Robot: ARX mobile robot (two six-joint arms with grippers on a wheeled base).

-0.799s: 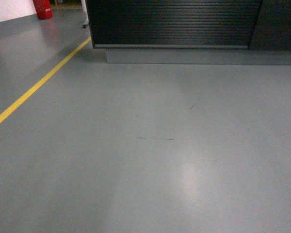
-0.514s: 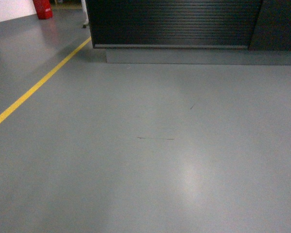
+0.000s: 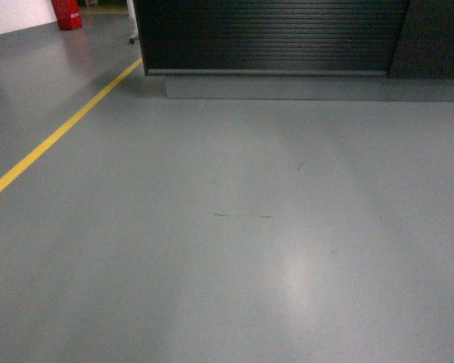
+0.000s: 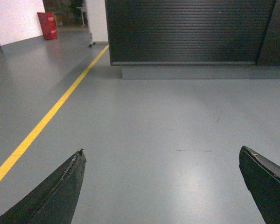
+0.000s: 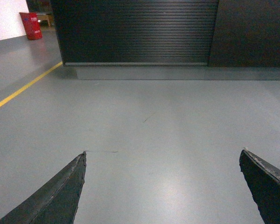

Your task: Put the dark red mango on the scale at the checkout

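You are facing the checkout (image 3: 272, 38) across bare floor (image 3: 234, 227), its ribbed front lying far and straight ahead. The left claw (image 4: 163, 186) and right claw (image 5: 163, 186) are both gaping wide, holding nothing. Mango and scale are showing nowhere.

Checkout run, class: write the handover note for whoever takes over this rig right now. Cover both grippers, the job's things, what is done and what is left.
Left gripper: open, empty.
Right gripper: open, empty.
Checkout: ahead across bare grey floor; only its ribbed front shows.
Dark red mango and scale: in no view.
Done: nothing visible.
Left: find and pick up the mango, reach the counter, set it on the scale.
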